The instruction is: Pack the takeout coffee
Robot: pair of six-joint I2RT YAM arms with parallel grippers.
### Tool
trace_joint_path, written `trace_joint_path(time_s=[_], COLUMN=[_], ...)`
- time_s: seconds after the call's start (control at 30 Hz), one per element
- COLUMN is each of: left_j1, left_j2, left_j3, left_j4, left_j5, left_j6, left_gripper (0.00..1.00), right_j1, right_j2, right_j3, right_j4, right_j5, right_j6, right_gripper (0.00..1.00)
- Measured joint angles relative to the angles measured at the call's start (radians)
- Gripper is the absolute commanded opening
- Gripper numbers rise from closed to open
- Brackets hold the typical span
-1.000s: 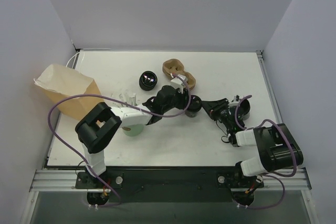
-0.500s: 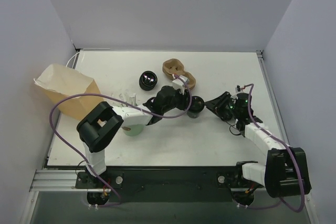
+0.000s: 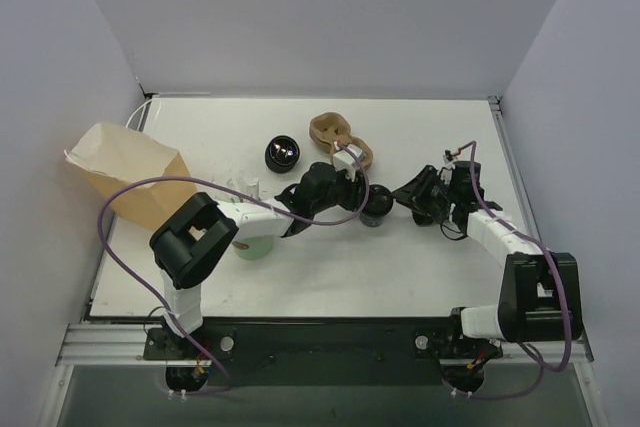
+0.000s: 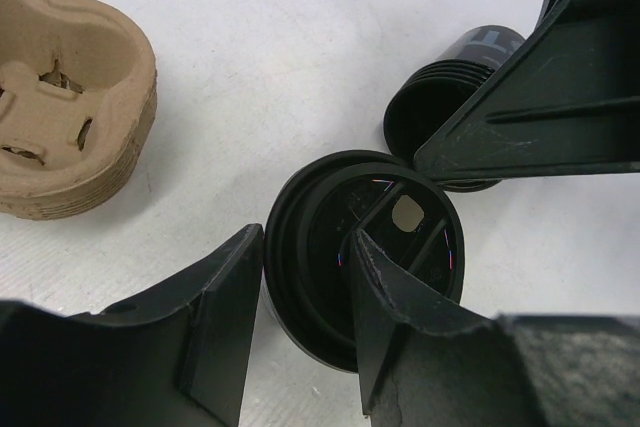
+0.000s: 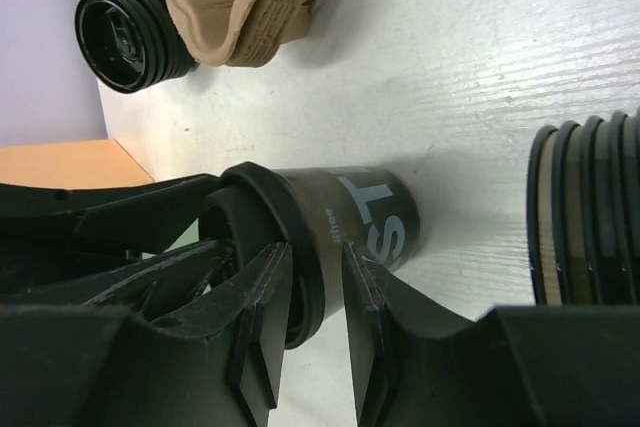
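Note:
The takeout coffee (image 3: 378, 207), a small black cup with a black lid and white lettering on its wall (image 5: 370, 207), stands upright on the table just right of centre. My left gripper (image 4: 305, 247) is shut on it, one finger outside the cup's rim and the other down on the lid (image 4: 330, 267). My right gripper (image 5: 315, 257) comes at the cup from the right (image 3: 397, 197). It stands open, its fingers astride the lid's rim, one over the lid and one beside the wall.
A brown cardboard cup carrier (image 3: 340, 135) lies behind the cup, with a stack of black lids (image 3: 283, 152) to its left. A ribbed black stack (image 5: 590, 217) lies close to the right. A paper bag (image 3: 120, 172) and a green cup (image 3: 250, 245) are on the left.
The right arm has swung in from the near right and stretched to the cup, its jaws widening a little. The left gripper and the cup have shifted slightly right.

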Motion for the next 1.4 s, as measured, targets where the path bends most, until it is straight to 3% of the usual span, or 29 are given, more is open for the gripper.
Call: trace_joint_path(time_s=[0.5,0.83,1.1,1.4], left_j1=[0.0,0.0,-0.009,-0.019], left_j2=[0.003,-0.001,-0.007,0.008], left_j3=[0.006,-0.031,-0.104,-0.155], left_j4=[-0.005,0.038,0.148,0.248], left_j5=[0.004,-0.008,-0.036,-0.083], left_j6=[0.007,-0.013,-0.088,-0.181], left_gripper=[0.47,0.47,0.47,0.47], right_j1=[-0.007,-0.013,0.016,0.044], right_j2=[0.088,0.109,0.024,0.104], right_j3=[0.057,0.027,-0.161,-0.392], right_j4=[0.01,0.084,0.328,0.836], right_j5=[-0.051,-0.083,-0.012,0.081], right_j6=[-0.036,-0.01,0.106,0.398], right_gripper=[0.28,0.18,0.17,0.14])
